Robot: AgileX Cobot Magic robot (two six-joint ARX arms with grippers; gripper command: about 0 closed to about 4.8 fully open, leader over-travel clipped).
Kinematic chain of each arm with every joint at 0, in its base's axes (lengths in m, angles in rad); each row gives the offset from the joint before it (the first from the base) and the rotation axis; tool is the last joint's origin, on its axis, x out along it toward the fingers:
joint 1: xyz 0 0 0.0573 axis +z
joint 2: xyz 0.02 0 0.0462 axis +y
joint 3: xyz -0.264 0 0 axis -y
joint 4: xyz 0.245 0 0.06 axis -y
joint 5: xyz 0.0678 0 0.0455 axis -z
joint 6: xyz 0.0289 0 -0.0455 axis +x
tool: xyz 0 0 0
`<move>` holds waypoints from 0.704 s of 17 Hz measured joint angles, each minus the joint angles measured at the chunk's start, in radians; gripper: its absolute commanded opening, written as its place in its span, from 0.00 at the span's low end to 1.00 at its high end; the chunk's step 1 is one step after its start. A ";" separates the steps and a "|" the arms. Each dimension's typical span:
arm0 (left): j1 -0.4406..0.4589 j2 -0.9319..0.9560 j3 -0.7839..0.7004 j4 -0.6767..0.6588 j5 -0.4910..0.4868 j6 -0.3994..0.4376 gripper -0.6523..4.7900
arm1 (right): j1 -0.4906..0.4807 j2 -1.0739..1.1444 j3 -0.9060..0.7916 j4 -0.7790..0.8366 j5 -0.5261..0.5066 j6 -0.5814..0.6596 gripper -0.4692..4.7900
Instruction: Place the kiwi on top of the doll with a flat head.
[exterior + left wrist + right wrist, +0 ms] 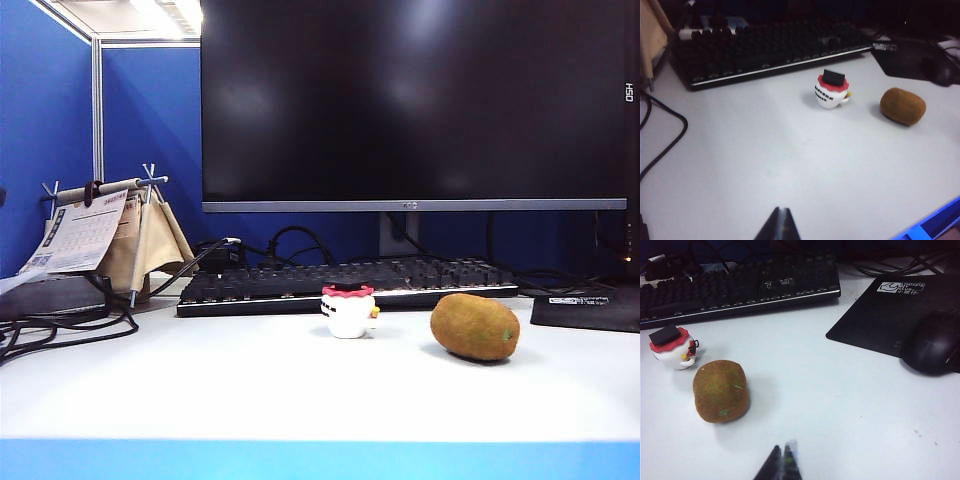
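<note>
The kiwi (475, 326), a fuzzy brown oval with a small green spot, lies on the white table to the right of the doll with a flat head (349, 311). The doll is white with a red scalloped top, black markings and a yellow nub. Both also show in the left wrist view, kiwi (902, 105) and doll (831, 90), and in the right wrist view, kiwi (721, 390) and doll (674, 347). My left gripper (781, 211) is shut and empty, well short of the doll. My right gripper (783, 448) is shut and empty, a little short of the kiwi. Neither gripper appears in the exterior view.
A black keyboard (340, 282) lies just behind the doll, under a large monitor (415, 100). A black mouse pad (890, 310) with a mouse (932, 342) sits right of the kiwi. Cables (60, 325) and a small calendar stand (105, 235) occupy the left.
</note>
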 measured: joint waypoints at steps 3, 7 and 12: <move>0.000 0.000 0.000 -0.010 0.007 0.000 0.11 | 0.000 0.000 0.000 0.000 -0.002 0.000 0.08; 0.000 0.000 0.000 -0.005 0.059 -0.045 0.12 | 0.000 0.000 0.000 0.000 -0.010 0.000 0.08; 0.000 0.033 0.208 -0.127 0.161 -0.115 0.58 | 0.000 0.000 -0.002 0.039 -0.136 0.000 0.12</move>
